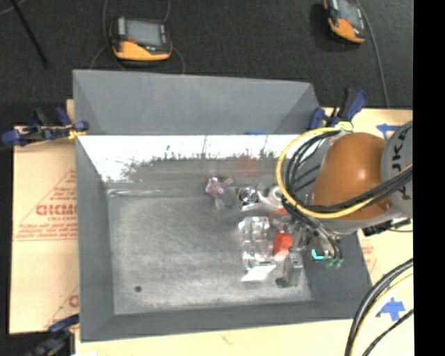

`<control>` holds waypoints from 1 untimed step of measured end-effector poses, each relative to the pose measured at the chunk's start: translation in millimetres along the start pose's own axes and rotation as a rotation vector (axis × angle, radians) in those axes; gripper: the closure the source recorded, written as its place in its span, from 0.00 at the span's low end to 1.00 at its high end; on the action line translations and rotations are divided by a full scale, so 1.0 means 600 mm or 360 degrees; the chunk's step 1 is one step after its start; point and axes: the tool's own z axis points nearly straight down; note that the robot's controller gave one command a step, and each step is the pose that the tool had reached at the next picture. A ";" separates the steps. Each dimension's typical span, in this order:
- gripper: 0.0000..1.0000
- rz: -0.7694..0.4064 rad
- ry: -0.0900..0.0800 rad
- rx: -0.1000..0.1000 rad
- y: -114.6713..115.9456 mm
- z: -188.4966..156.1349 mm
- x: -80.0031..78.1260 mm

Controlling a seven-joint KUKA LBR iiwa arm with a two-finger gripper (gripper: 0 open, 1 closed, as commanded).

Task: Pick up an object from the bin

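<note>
This looks like a robot lab or a test room, not a home. A big robot arm [398,163] with a round orange cover [351,177] reaches in from the right, and thick black and yellow cables [284,174] loop around it. Under it sits a plain grey metal bin [208,104] with sloping walls. A few small loose things [256,245] lie in it. The floor [229,42] behind the bin is dark and bare. An orange-and-black gadget [141,38] with a cord lies on it, and another gadget [344,17] like it lies farther right. These are work things, not house things.
</note>
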 end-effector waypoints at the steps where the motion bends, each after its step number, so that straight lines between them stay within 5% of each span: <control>1: 0.00 -0.0454 -0.0028 0.0007 -0.015 0.140 0.000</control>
